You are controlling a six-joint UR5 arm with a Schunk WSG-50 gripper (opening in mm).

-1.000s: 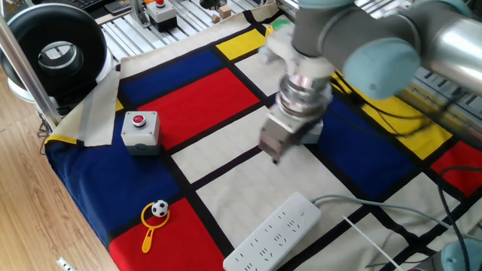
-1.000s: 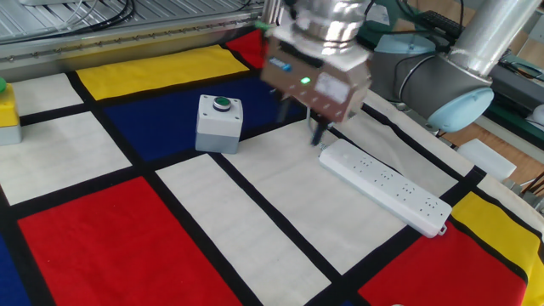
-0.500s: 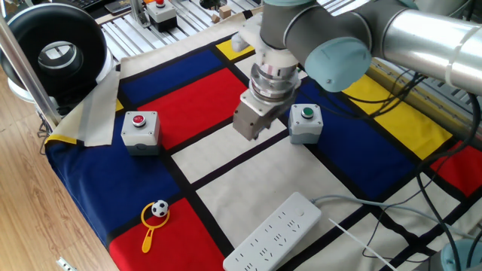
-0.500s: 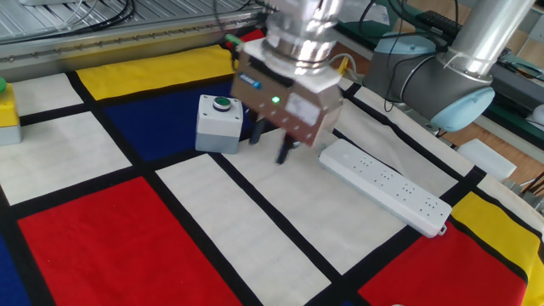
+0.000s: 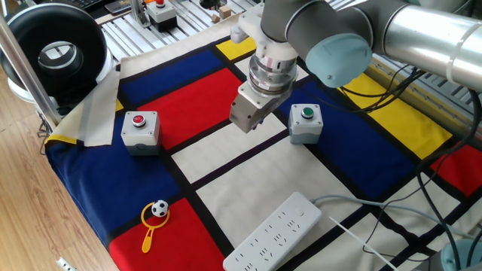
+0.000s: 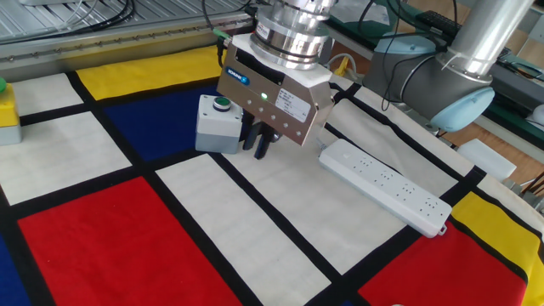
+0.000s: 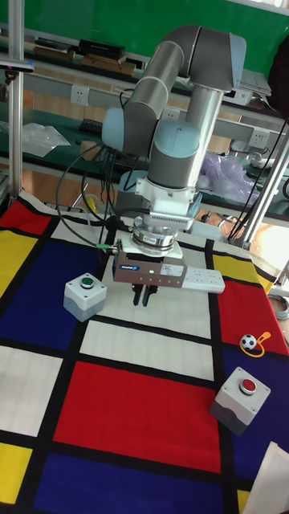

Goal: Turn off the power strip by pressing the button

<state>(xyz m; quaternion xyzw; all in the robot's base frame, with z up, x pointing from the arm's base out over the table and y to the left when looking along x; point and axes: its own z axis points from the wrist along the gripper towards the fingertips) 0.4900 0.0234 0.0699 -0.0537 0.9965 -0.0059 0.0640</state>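
The power strip (image 5: 275, 233) lies flat on a white panel of the cloth near the front edge, its cable leaving from the right-hand end. The other fixed view shows the power strip (image 6: 387, 187) lying diagonally, and in the tall view the power strip (image 7: 205, 279) is partly hidden behind the wrist. The button is the same white as the body, and I cannot make it out. My gripper (image 6: 257, 142) hangs above the cloth between the strip and the green button box, off the strip's end. The gripper (image 7: 143, 299) has its fingertips together and holds nothing.
A grey box with a green button (image 5: 306, 123) stands just beside the gripper. A grey box with a red button (image 5: 140, 129) sits at the left. A yellow toy with a small football (image 5: 155, 217) lies near the front. Black cables (image 5: 422, 181) trail on the right.
The gripper has moved away from the cable end of the power strip, up the table to a spot beside the green button box. The strip has not shifted.
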